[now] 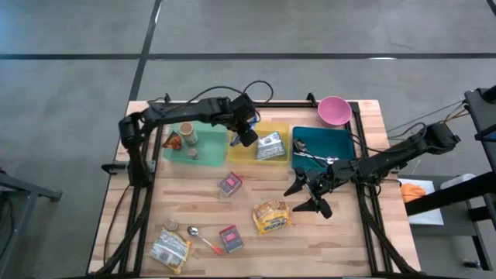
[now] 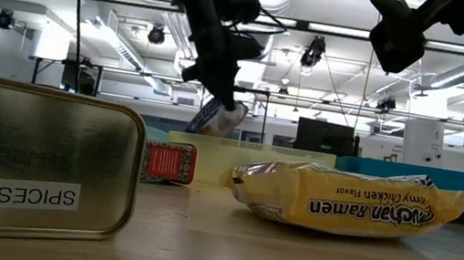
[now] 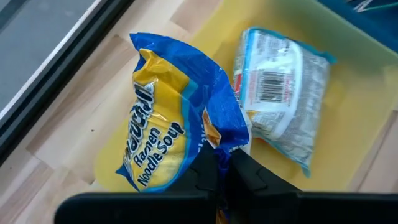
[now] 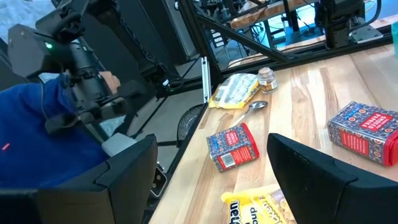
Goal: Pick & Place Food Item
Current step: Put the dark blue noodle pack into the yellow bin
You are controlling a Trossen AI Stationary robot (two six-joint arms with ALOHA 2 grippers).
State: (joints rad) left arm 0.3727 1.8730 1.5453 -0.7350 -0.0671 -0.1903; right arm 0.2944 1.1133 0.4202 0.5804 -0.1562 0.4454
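From my low camera the nearest thing is a spice tin (image 2: pixel 29 164) at 9 o'clock, with a yellow chicken ramen pack (image 2: pixel 346 201) lying flat on the wood table (image 2: pixel 223 249) just past it, toward 3. Overhead, that pack (image 1: pixel 272 217) sits near the table's middle, a red box (image 1: pixel 231 239) and a spoon (image 1: pixel 203 241) toward 7 o'clock, and another red box (image 1: pixel 229 184) farther in.

My right gripper (image 1: pixel 312 194) hangs above the table just beyond the pack at 3 o'clock, fingers apart, nothing in them.

Farther back, my left gripper (image 1: pixel 245 136) is clamped on a blue ramen bag (image 3: pixel 168 118), dangling it over the yellow tray (image 1: pixel 234 152) at 12, beside a silver packet (image 1: pixel 270 146). A green tray (image 1: pixel 174 153), teal tray (image 1: pixel 341 143) and pink bowl (image 1: pixel 334 110) line the far edge.

Beyond: grey floor, ceiling lights, and a person in blue (image 4: pixel 43 124).
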